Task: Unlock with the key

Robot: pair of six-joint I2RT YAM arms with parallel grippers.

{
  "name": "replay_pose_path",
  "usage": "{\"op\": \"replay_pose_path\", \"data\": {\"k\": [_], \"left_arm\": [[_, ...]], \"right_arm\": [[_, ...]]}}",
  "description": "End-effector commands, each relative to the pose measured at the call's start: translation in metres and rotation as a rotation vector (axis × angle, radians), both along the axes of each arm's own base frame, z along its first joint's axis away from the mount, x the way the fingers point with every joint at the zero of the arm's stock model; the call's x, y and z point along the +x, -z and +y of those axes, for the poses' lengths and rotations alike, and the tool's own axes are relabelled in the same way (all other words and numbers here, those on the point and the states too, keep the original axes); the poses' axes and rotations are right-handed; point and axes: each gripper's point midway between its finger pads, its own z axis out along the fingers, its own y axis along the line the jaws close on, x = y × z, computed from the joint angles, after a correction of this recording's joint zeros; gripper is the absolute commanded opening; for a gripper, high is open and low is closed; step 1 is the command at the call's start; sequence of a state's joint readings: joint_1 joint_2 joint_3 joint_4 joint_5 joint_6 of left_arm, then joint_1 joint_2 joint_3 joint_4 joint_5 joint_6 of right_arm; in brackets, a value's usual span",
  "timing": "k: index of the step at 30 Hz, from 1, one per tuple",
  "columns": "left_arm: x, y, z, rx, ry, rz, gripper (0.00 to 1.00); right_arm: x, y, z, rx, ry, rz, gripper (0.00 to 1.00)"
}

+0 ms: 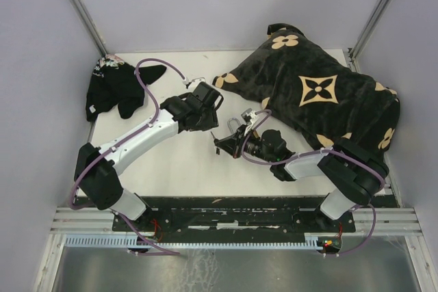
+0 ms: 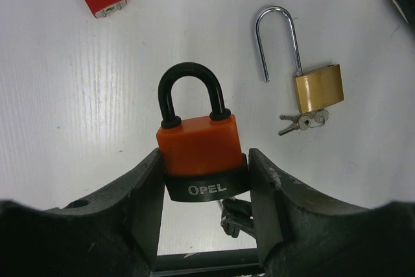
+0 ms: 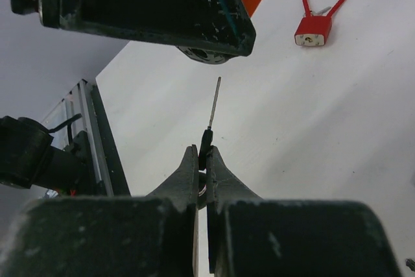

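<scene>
Right gripper (image 3: 203, 160) shut, pinching key (image 3: 213, 105) by its head. The thin, stiff, light blade sticks out ahead and may twist in the pinch. Just beyond its tip, left gripper (image 2: 204, 167) clamps orange padlock (image 2: 198, 144) by the body sides; it looks hard, smooth, weighty. Farther off, brass padlock (image 2: 318, 89) and red cable lock (image 3: 313, 30) lie on table (image 2: 78, 95), well apart, leaving approach room.

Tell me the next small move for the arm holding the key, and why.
Probably ease the right gripper forward so the tip of the key nears the black base of the orange padlock. The left gripper clamps that padlock by its sides, shackle closed; the key, pinched in the right gripper, points towards it across a gap. The keyhole is not visible, so go slowly.
</scene>
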State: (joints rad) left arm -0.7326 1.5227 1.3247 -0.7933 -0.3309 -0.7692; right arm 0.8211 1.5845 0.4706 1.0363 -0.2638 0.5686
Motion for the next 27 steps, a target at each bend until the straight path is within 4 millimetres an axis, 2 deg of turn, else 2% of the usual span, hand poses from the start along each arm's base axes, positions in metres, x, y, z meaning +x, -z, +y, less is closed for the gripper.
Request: {"op": "replay_pose_path", "data": {"k": [1, 9, 19, 27], "left_arm": [[0.01, -0.024, -0.007, -0.07, -0.004, -0.083, 0.32], [0.01, -0.024, -0.006, -0.073, -0.006, -0.087, 0.31], [0.009, -0.025, -0.005, -0.089, -0.014, -0.095, 0.3], [0.01, -0.027, -0.004, -0.087, -0.025, -0.102, 0.3]], "right_arm": [[0.005, -0.053, 0.014, 0.188, -0.042, -0.058, 0.02], [0.004, -0.059, 0.017, 0.228, -0.082, -0.05, 0.02], [0.016, -0.049, 0.007, 0.246, -0.028, -0.002, 0.02], [0.009, -0.044, 0.01, 0.239, -0.074, 0.016, 0.02]]}}
